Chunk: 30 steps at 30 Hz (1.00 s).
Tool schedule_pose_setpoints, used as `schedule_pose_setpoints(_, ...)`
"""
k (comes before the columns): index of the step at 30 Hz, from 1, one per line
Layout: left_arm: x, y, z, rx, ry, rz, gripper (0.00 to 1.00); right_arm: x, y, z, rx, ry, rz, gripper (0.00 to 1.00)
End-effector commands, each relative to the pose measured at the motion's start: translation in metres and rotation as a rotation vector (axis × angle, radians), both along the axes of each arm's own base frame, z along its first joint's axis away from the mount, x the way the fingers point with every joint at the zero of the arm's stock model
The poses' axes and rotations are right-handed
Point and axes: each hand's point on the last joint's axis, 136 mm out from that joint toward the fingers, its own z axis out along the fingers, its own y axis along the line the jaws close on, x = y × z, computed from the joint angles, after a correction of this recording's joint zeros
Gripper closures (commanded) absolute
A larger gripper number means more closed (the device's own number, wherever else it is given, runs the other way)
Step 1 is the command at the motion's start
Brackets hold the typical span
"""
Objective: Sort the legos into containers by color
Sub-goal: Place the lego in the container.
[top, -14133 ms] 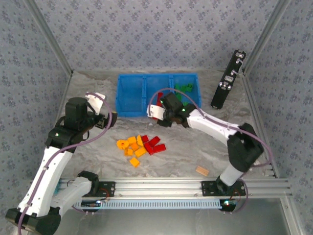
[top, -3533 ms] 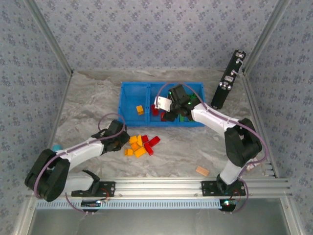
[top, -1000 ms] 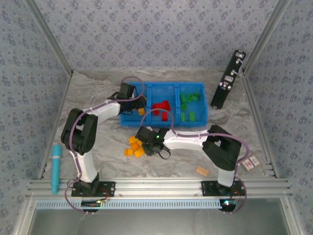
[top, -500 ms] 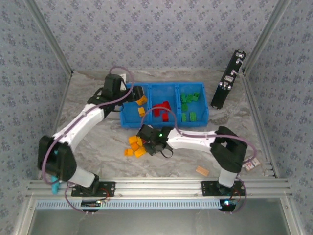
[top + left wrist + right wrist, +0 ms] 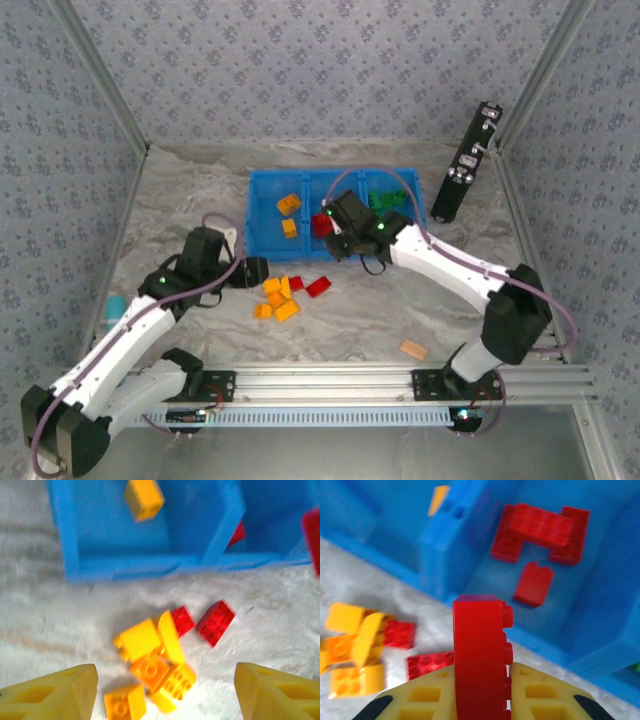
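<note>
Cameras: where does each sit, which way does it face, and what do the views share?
Top external: above and behind the bases, looking down on the table; both arms show, left gripper near the orange pile, right gripper at the blue tray.
Left wrist: on the left arm, facing the pile and the tray beyond; open yellow fingers at the bottom corners.
Right wrist: on the right arm, facing the tray's middle compartment; fingers shut on a red brick.
Shared: all three show the tray and the orange pile.
</note>
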Motion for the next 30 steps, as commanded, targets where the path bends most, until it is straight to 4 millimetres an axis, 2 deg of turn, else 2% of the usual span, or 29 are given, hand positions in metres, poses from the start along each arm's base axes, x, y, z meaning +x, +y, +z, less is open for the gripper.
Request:
schedule_pose_setpoints(1, -0.023, 0.01, -0.028, -0.013, 0.106, 0.097, 0.28, 0.035, 0.008, -0.001, -0.006, -0.042, 0.053, 0.75)
schedule_pose_setpoints(7, -0.048, 0.003, -0.069, 0.004, 0.211, 0.117, 0.29, 0.073, 0.013, -0.023, -0.025, -0.012, 0.047, 0.68)
schedule_pose_setpoints(11, -0.056, -0.004, -0.09, 0.054, 0.258, 0.109, 0.29, 0.087, 0.014, -0.019, -0.014, -0.032, 0.04, 0.57)
schedule_pose_setpoints(13, -0.057, 0.0, -0.1, 0.083, 0.282, 0.139, 0.31, 0.089, 0.016, -0.013, -0.011, -0.045, 0.044, 0.53)
schedule_pose_setpoints(17, -0.058, 0.008, -0.113, 0.136, 0.304, 0.173, 0.34, 0.089, 0.015, 0.001, 0.003, -0.073, 0.049, 0.49)
schedule_pose_setpoints(24, -0.051, 0.009, -0.131, 0.189, 0.33, 0.205, 0.35, 0.073, 0.008, 0.013, 0.002, -0.11, 0.043, 0.48)
schedule_pose_setpoints(30, -0.045, 0.0, -0.146, 0.202, 0.365, 0.199, 0.39, 0.063, 0.003, 0.018, -0.012, -0.128, 0.034, 0.47)
